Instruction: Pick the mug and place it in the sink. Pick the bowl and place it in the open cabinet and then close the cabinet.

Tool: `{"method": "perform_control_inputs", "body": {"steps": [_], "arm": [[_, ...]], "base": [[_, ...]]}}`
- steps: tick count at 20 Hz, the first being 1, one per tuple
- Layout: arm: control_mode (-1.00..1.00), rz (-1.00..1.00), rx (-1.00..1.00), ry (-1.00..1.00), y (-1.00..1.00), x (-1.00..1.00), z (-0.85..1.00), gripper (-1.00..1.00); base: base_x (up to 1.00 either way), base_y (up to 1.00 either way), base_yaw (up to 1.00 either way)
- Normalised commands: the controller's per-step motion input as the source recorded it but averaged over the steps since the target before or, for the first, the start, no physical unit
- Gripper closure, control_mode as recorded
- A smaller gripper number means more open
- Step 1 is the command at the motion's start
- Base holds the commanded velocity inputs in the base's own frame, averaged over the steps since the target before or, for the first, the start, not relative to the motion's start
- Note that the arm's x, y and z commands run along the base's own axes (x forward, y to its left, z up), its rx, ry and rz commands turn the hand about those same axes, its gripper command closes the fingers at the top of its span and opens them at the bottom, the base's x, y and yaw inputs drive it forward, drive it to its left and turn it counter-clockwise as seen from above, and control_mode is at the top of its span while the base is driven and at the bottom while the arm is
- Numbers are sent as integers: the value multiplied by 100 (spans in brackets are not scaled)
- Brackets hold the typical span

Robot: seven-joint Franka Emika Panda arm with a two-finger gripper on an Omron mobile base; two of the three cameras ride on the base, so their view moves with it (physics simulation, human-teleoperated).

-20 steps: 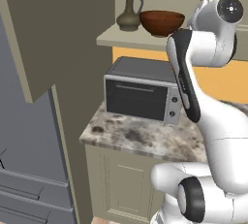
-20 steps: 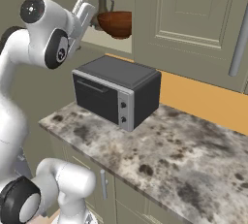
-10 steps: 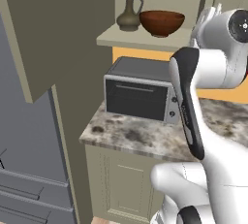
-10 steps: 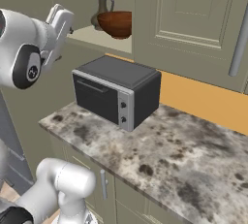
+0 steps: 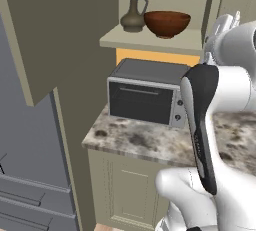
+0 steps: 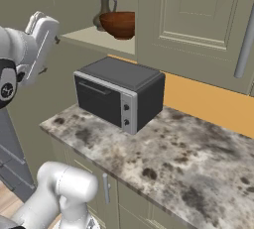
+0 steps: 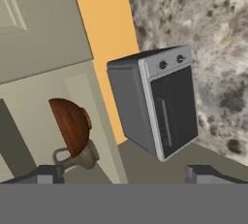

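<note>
Both end effector (image 7: 124, 172) fingertips stand wide, well apart from bowl (image 7: 71, 126).

Even, soft rendered light; sharp focus, faint shadows, no glare.

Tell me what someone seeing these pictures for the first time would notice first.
The glossy reddish-brown bowl stands out, sitting on the shelf of the open cabinet next to a dark jug. Below it, a grey toaster oven sits on the speckled stone counter against an orange backsplash. The white arm fills the near side, its gripper open and empty, pointed toward the toaster oven.
</note>
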Motion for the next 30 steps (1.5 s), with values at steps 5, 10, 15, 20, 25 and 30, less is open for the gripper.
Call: {"method": "perform_control_inputs", "body": {"steps": [5, 10, 15, 20, 25, 30], "arm": [[-100, 0, 0, 8, 20, -58, 8, -100], [-100, 0, 0, 1, 15, -59, 0, -100], [-100, 0, 0, 4, 18, -55, 0, -100], [-100, 0, 0, 2, 33, -45, 0, -100], [-100, 0, -5, 0, 39, -40, 0, -100], [-100, 0, -9, 0, 42, -26, 0, -100]], "base": [[0, 0, 0], [0, 0, 0], [0, 0, 0], [0, 0, 0], [0, 0, 0], [0, 0, 0]]}}
